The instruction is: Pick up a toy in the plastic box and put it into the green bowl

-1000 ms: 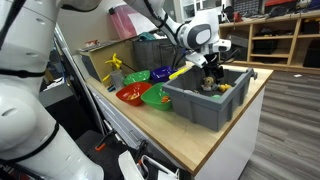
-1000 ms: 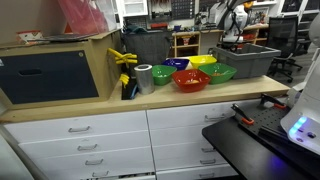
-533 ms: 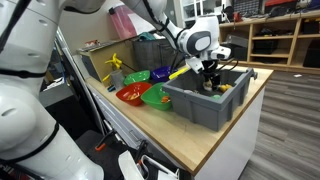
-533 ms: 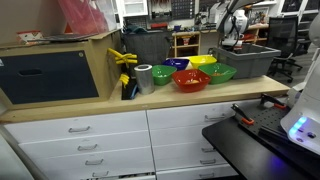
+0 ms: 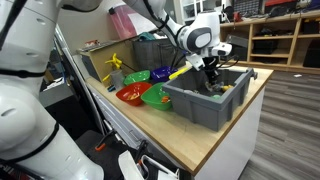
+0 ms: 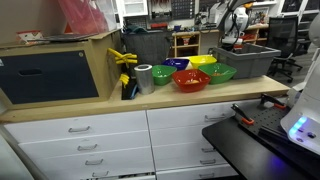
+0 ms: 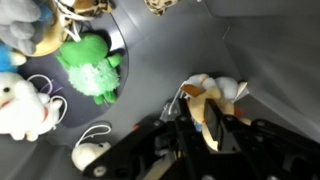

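The grey plastic box (image 5: 200, 108) stands on the wooden counter, also seen far back in an exterior view (image 6: 250, 62). My gripper (image 5: 212, 78) reaches down inside it. In the wrist view the gripper (image 7: 208, 128) has its two dark fingers (image 7: 186, 125) pressed against an orange and white toy (image 7: 212, 95) on the box floor. A green plush toy (image 7: 90, 68), a white plush toy (image 7: 22, 105) and a small white toy (image 7: 92, 155) lie loose nearby. The green bowl (image 5: 157, 96) sits just beside the box (image 6: 218, 72).
A red bowl (image 5: 132, 94), a yellow bowl (image 6: 203, 61) and a blue bowl (image 6: 178, 65) cluster round the green one. A grey cylinder (image 6: 145, 77) and a cardboard crate (image 6: 55, 70) stand further along the counter. The box walls are tall around the gripper.
The jaws have closed from wide open onto the orange and white toy. The arm has stayed nearly in place inside the box.
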`<action>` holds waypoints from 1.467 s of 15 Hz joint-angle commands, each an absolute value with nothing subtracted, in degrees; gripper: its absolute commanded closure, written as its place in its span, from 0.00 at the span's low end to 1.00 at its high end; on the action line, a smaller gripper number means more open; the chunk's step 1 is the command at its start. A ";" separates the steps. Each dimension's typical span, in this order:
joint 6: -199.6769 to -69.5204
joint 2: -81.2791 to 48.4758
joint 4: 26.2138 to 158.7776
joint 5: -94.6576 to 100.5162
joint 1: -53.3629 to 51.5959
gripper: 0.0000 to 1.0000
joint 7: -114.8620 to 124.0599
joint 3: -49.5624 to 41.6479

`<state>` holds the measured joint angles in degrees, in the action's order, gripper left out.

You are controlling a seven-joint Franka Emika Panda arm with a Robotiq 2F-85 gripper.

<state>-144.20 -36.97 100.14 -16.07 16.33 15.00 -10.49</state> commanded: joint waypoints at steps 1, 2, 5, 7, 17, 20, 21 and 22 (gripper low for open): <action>-144.59 -34.18 101.62 -16.63 16.76 1.00 13.53 -9.82; -144.51 -33.68 101.82 -16.60 16.72 1.00 13.31 -9.75; -144.18 -31.14 103.09 -16.14 16.26 1.00 12.74 -9.73; -143.85 -29.41 103.96 -16.14 16.28 1.00 11.52 -9.40; -145.64 -32.50 105.23 -13.59 16.09 0.29 10.22 -10.59; -147.77 -35.68 103.55 -12.31 15.84 0.07 10.02 -10.53; -148.83 -36.87 102.84 -11.93 15.73 0.01 9.73 -10.40; -149.68 -37.79 102.27 -11.62 15.65 0.00 9.51 -10.21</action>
